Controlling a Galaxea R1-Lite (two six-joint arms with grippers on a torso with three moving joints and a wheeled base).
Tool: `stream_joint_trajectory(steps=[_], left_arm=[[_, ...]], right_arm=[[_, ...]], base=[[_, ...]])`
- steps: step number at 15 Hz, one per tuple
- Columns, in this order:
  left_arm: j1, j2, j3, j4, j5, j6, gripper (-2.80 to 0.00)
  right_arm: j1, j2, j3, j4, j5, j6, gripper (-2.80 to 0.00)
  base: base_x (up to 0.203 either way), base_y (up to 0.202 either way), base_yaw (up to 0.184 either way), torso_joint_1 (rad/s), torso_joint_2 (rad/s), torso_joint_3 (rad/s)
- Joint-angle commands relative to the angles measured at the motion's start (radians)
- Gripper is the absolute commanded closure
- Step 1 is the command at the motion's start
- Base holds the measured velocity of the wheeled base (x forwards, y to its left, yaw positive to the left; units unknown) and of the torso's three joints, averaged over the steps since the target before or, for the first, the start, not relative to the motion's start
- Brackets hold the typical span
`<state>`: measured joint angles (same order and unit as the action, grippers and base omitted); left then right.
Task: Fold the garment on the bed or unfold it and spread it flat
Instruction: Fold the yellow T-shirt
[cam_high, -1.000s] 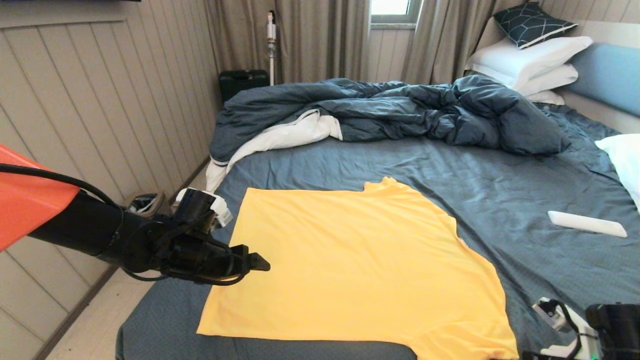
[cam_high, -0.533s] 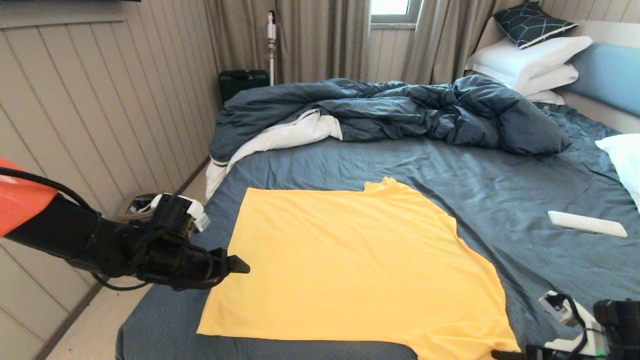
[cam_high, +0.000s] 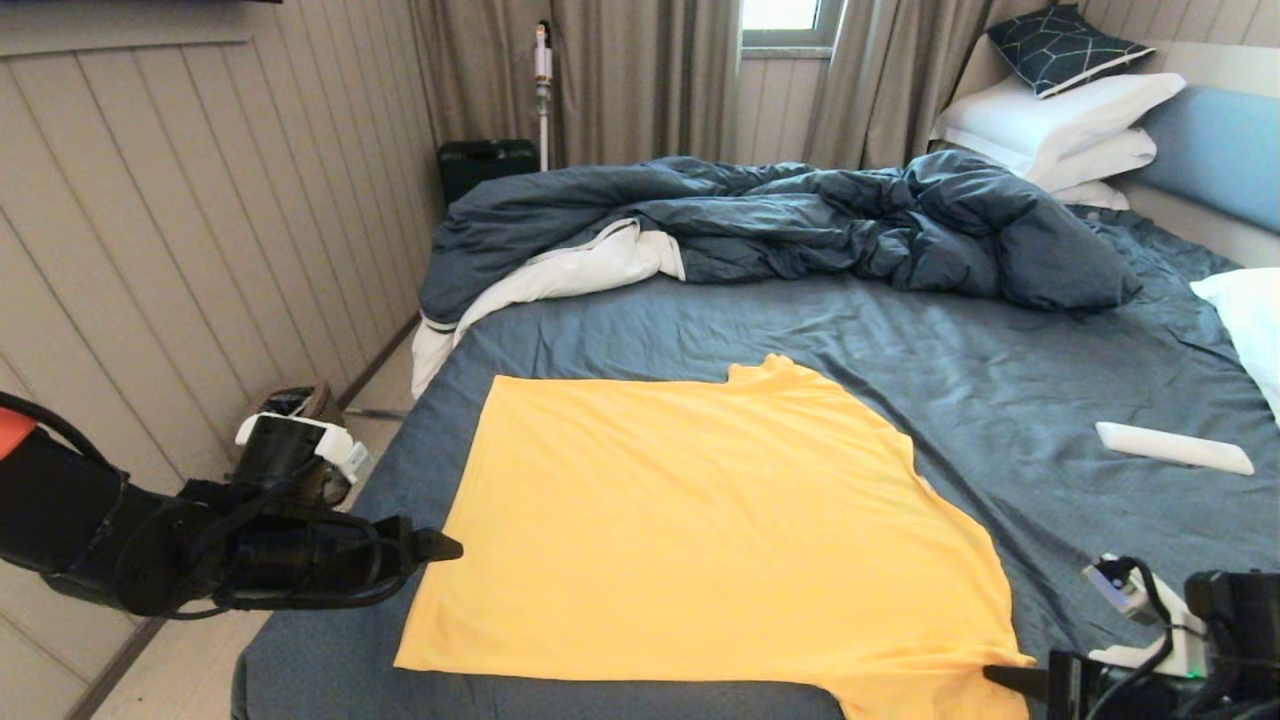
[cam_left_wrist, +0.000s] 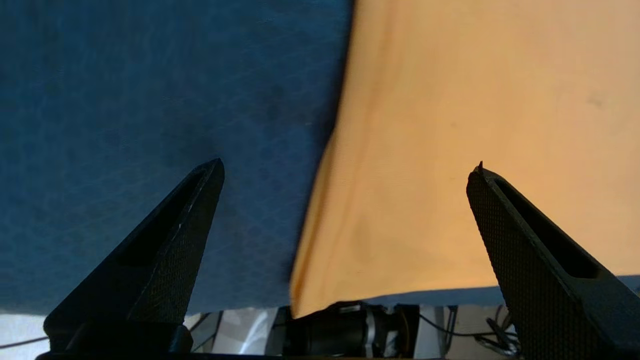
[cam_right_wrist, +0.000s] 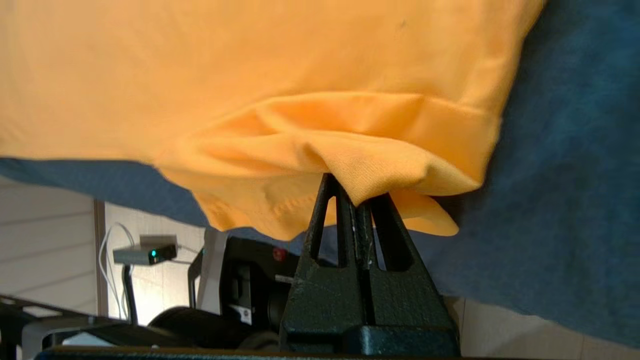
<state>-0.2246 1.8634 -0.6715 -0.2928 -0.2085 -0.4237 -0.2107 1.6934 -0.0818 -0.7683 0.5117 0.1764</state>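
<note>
Plenty of bare sheet on the bed (cam_high: 760, 320) between the yellow T-shirt (cam_high: 700, 530) and the rumpled duvet (cam_high: 800, 220) piled across the far side. Only clutter on the right is a white remote (cam_high: 1172, 447), well apart from the shirt.

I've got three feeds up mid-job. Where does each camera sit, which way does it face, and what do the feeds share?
Head view: on the robot's head, looking forward and down over the bed; both arms show, left claw by the garment's near left edge, right claw at its near right corner.
Left wrist view: behind the left claw, looking down at the garment's edge on the sheet; fingers spread open.
Right wrist view: behind the right claw, shut on the garment's bunched corner.
Shared: the garment on the bed shows in all three.
</note>
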Motion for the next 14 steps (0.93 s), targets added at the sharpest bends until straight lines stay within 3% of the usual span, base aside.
stream_joint_trajectory(steps=[1, 7, 10, 14], left_arm=[[0.0, -0.003, 0.047, -0.035, 0.004, -0.003, -2.8], [-0.016, -0.042, 0.2, -0.117, 0.024, -0.003, -2.8], [-0.099, -0.06, 0.278, -0.173, 0.026, -0.008, -2.8], [-0.165, -0.06, 0.285, -0.182, 0.025, -0.043, -2.8]], right_arm=[[-0.016, -0.001, -0.012, -0.003, 0.002, 0.001, 0.0], [-0.024, 0.011, -0.036, 0.0, -0.027, 0.002, 0.0], [-0.033, 0.014, -0.036, 0.0, -0.028, 0.0, 0.0], [-0.032, 0.014, -0.037, 0.0, -0.028, 0.0, 0.0]], base=[[0.0, 0.0, 0.0, 0.0, 0.0, 0.0], [0.0, 0.0, 0.0, 0.0, 0.0, 0.0], [0.0, 0.0, 0.0, 0.0, 0.0, 0.0], [0.0, 0.0, 0.0, 0.0, 0.0, 0.0]])
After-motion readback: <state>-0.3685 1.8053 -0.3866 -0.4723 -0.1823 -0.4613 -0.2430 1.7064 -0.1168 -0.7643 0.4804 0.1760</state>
